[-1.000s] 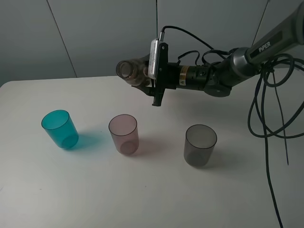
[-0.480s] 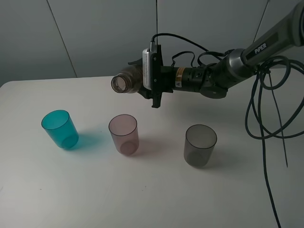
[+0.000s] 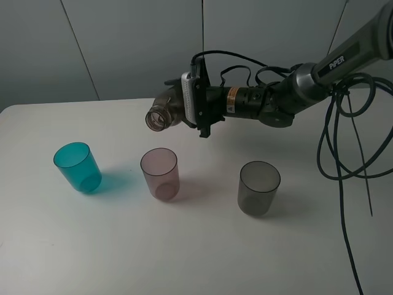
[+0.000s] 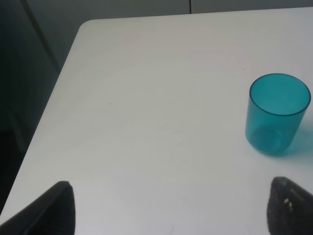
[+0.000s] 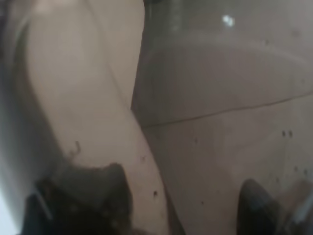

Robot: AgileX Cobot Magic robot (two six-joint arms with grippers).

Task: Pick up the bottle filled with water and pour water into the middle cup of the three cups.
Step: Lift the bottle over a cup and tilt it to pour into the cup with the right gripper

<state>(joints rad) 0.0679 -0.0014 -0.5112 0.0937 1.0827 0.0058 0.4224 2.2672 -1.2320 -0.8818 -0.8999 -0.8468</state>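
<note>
Overhead, right gripper (image 3: pixel 179 106): closed round the bottle (image 3: pixel 164 112), which lies tipped in the air, open mouth slanting down, above and behind the pink cup (image 3: pixel 160 174); pink cup: upright on the white table (image 3: pixel 196 258), between the teal cup (image 3: pixel 77 167) and the grey cup (image 3: pixel 258 187), each well apart; left gripper (image 4: pixel 173 213): spread wide, holding nothing, near the teal cup.

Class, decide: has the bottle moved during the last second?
Yes. The bottle has tipped, its mouth now lower and nearer the pink cup, which has stayed put.
</note>
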